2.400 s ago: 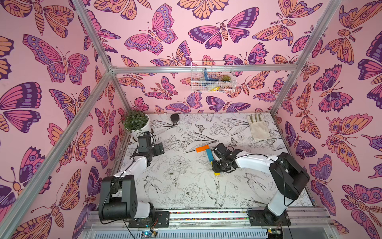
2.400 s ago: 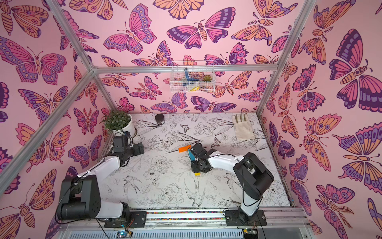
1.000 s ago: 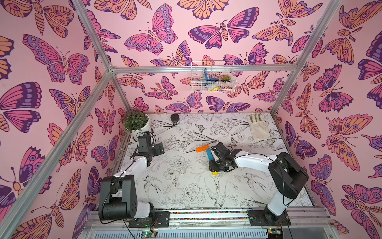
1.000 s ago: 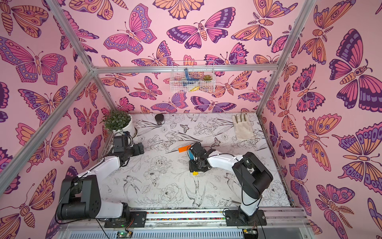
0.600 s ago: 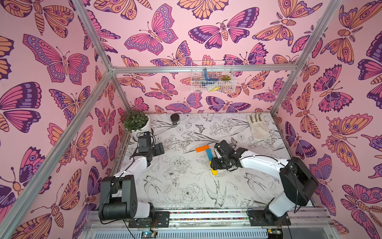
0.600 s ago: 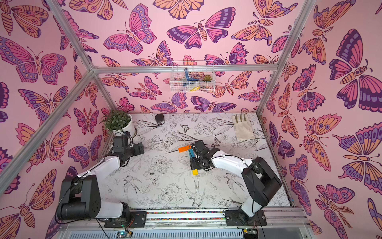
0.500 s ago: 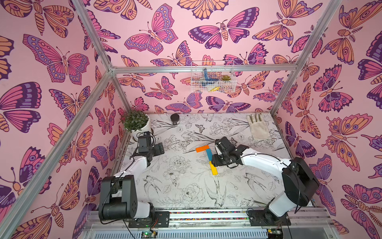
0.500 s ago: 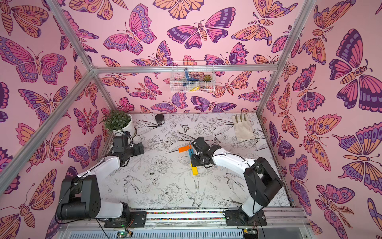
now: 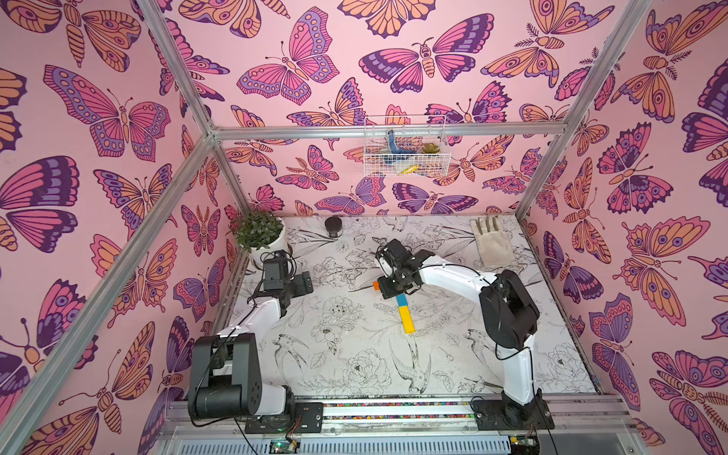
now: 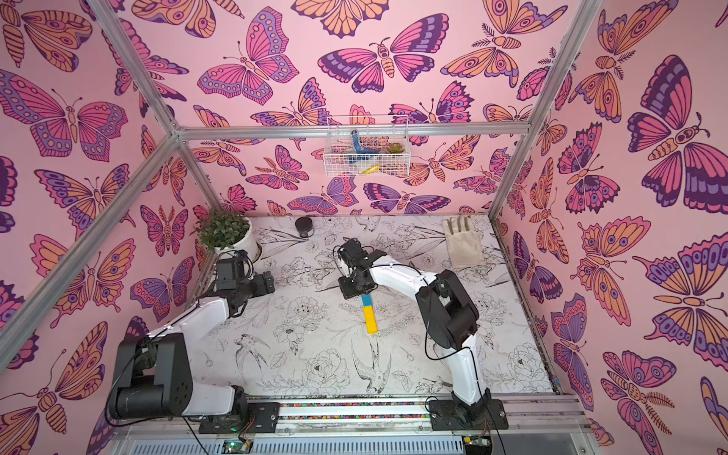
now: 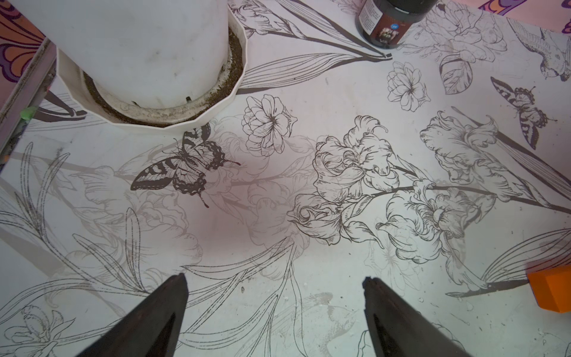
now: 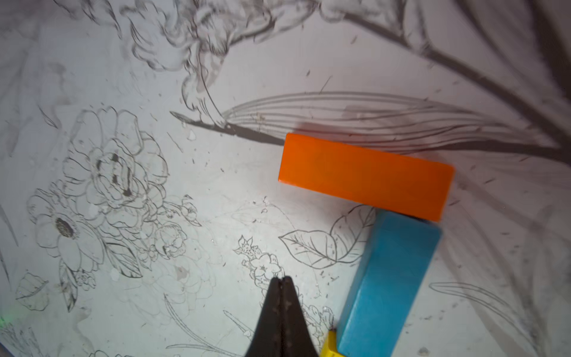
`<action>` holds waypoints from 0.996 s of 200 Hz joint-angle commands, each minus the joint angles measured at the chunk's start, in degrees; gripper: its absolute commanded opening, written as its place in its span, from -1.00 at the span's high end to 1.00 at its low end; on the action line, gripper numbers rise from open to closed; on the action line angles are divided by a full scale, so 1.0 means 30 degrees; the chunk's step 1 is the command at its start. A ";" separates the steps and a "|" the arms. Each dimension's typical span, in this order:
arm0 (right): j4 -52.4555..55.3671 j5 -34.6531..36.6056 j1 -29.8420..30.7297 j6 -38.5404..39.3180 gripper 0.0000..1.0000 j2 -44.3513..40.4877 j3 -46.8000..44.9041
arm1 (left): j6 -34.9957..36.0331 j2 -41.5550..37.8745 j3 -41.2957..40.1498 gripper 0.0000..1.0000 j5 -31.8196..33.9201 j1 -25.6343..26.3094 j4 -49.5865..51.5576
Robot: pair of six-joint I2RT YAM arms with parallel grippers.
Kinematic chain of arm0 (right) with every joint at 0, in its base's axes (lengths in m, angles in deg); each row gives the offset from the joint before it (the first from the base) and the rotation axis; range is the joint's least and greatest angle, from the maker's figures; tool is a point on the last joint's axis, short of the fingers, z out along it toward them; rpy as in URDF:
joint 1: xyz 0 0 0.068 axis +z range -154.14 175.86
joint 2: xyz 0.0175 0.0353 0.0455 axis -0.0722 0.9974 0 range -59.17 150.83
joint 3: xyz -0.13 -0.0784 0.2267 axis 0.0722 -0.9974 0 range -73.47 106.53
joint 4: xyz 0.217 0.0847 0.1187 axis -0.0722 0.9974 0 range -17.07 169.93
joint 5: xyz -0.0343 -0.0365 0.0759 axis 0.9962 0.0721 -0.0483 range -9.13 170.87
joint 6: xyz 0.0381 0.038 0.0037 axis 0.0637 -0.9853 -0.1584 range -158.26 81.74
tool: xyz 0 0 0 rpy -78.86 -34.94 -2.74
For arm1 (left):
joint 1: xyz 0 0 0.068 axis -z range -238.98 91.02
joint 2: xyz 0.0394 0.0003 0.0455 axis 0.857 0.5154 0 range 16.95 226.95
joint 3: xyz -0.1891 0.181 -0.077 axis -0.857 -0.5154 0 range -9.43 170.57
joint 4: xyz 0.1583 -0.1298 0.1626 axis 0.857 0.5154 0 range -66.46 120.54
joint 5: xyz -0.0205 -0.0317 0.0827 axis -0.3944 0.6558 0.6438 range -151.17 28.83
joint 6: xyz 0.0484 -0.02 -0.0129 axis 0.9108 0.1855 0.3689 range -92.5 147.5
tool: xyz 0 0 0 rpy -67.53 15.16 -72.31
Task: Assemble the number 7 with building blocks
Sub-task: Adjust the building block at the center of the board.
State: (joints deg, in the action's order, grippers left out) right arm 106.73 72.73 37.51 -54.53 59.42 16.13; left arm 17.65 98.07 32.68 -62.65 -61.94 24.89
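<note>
Three building blocks lie together mid-table. The orange bar (image 12: pixel 364 176) lies crosswise, and the light blue bar (image 12: pixel 392 284) meets one end of its long side. The yellow bar (image 9: pixel 406 320) continues the blue bar (image 9: pixel 401 300) toward the front, so the number 7 shows in outline. My right gripper (image 12: pixel 281 279) is shut on nothing and hovers beside the blue bar, just short of the orange one. In both top views it covers most of the orange bar (image 9: pixel 376 285). My left gripper (image 11: pixel 275 278) is open and empty at the far left, near the plant pot.
A potted plant (image 9: pixel 260 232) stands in the back left corner, with a black jar (image 9: pixel 333 226) beside it. A beige glove (image 9: pixel 492 242) lies at the back right. A wire basket (image 9: pixel 405 151) hangs on the back wall.
My right gripper has let go of the yellow bar below the blue one, moved back toward the orange bar and shut. The left arm has not moved.
</note>
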 commanded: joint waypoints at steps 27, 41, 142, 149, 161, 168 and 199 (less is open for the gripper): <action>-0.0212 -0.0918 0.0414 -0.0262 1.00 0.0589 0.0160 | 0.0199 0.0176 0.0048 -0.88 0.0170 0.0079 -0.0037; -0.0280 -0.0875 0.0414 -0.0287 1.00 0.0908 0.0382 | 0.0189 0.0187 0.0055 -0.88 0.0170 0.0079 -0.0031; -0.0105 0.1120 0.0356 -0.0231 1.00 0.3553 0.2756 | 0.0207 0.0264 0.0081 -0.88 0.0170 0.0079 -0.0023; -0.0027 0.1244 0.0313 -0.0230 1.00 0.3618 0.2874 | 0.0210 0.0264 0.0078 -0.88 0.0170 0.0079 -0.0038; 0.0107 0.1444 0.0242 -0.0215 1.00 0.3709 0.3094 | 0.0214 0.0255 0.0083 -0.88 0.0148 0.0079 -0.0038; 0.0131 0.1574 0.0196 -0.0200 1.00 0.3750 0.3197 | 0.0214 0.0248 0.0063 -0.88 0.0169 0.0079 -0.0038; 0.0163 0.1739 -0.0080 -0.0129 1.00 0.3776 0.3472 | 0.0214 0.0219 0.0082 -0.88 0.0170 0.0079 -0.0030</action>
State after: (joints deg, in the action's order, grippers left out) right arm 105.53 76.03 38.27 -54.75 69.45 25.01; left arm 17.65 98.10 32.68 -62.65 -61.94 24.89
